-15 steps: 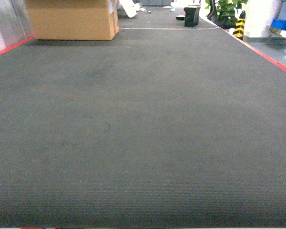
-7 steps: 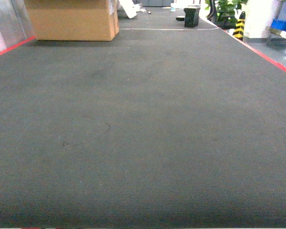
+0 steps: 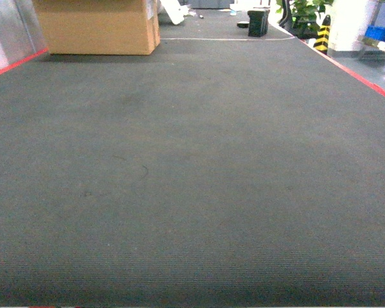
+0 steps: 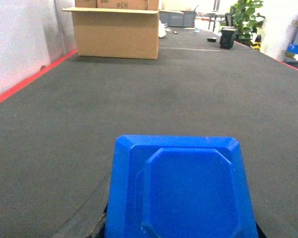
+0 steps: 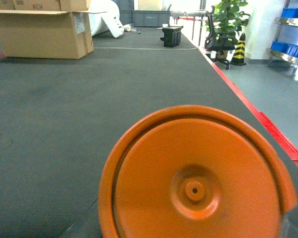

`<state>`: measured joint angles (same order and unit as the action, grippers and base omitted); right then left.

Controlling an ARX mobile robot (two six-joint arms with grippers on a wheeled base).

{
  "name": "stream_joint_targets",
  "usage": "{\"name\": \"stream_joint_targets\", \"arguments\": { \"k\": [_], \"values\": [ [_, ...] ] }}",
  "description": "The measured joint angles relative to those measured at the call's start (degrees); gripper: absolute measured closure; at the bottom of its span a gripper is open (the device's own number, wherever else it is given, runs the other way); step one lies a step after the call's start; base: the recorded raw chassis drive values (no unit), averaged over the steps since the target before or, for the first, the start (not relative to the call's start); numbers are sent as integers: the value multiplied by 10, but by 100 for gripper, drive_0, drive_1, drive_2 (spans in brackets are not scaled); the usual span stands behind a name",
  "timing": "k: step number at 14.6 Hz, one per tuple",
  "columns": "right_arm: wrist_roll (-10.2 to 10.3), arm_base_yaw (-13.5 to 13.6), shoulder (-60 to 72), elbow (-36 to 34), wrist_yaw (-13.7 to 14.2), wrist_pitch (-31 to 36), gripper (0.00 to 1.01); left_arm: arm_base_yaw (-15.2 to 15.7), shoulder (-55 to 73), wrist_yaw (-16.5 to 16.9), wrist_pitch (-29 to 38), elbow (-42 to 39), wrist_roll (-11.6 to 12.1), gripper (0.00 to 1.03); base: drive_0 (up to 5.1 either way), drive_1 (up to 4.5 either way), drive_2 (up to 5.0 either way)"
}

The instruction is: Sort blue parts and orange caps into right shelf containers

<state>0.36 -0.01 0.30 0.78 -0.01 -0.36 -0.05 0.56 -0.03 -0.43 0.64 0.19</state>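
A blue part [image 4: 181, 191], a faceted plastic piece, fills the lower middle of the left wrist view and hangs above the dark carpet. My left gripper [image 4: 181, 234] is shut on it, with its fingers mostly hidden behind it. An orange cap [image 5: 193, 181], round with a small centre boss, fills the lower right wrist view. My right gripper [image 5: 191, 234] is shut on it. The right shelf containers [image 3: 380, 32] show as blue crates on a metal rack far off at the right, and again as crates [image 5: 289, 48] in the right wrist view. Neither gripper shows in the head view.
Dark grey carpet [image 3: 192, 167] stretches ahead, edged by red lines [image 3: 362, 77] on both sides. A large cardboard box [image 3: 96, 25] stands far left. A small black box [image 3: 258, 21], a potted plant [image 5: 227, 20] and a striped cone [image 5: 239, 48] stand far right.
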Motion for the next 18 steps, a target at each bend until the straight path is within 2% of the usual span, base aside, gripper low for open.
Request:
{"name": "stream_joint_targets", "arguments": {
  "k": [18],
  "values": [
    [0, 0, 0, 0, 0, 0, 56, 0, 0, 0, 0, 0, 0, 61, -155, -155, -155]
  ]
}}
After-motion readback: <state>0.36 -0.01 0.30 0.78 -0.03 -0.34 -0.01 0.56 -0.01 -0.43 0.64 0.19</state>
